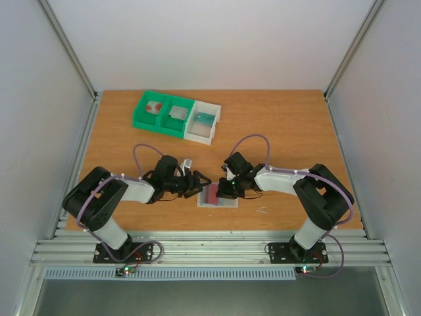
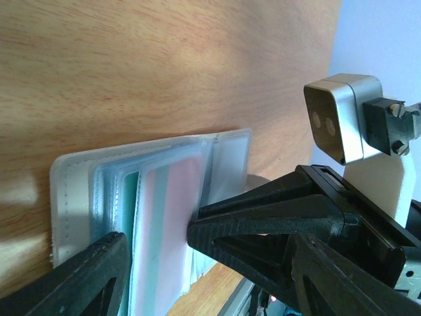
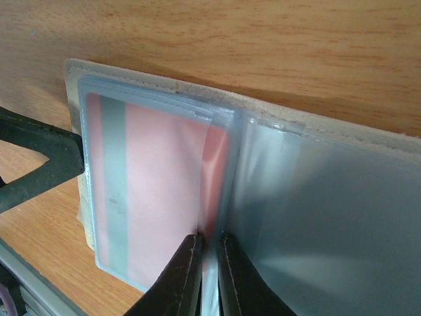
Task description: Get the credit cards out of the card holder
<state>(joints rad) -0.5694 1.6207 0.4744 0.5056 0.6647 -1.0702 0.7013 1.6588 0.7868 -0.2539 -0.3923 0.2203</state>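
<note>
Two grippers, one item. Right gripper (image 3: 208,273): jaws pinched shut on a thin leaf at the centre fold of the pale blue-grey translucent plastic card holder (image 3: 316,217); whether a card edge is caught, cannot tell. Left gripper (image 2: 154,240): jaws spread, straddling the holder's far end, one finger touching it. Dark red rectangular card (image 3: 158,191), grey stripe: inside its pocket, just beside the right fingertips. Step, judged: extraction beginning. Next move calls for drawing the card clear with the holder pinned to the brown wooden table (image 1: 296,131).
</note>
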